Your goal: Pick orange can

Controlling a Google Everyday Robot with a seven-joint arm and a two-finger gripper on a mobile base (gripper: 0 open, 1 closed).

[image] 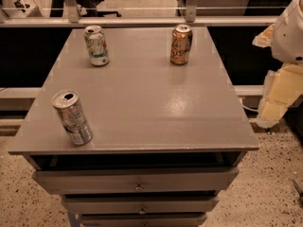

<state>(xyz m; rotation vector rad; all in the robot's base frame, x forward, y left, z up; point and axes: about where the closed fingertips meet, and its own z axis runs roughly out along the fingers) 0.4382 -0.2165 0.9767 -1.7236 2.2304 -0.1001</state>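
The orange can stands upright at the back right of the grey cabinet top. It has a coppery orange-brown body with pale markings and a silver top. My gripper is at the right edge of the view, off the side of the cabinet, to the right of the can and well apart from it. The white arm housing sits above the gripper. The gripper holds nothing that I can see.
A white-and-green can stands at the back left. A silver-grey can with an open top stands at the front left. Drawers sit below the top. A rail runs behind the cabinet. Speckled floor lies around it.
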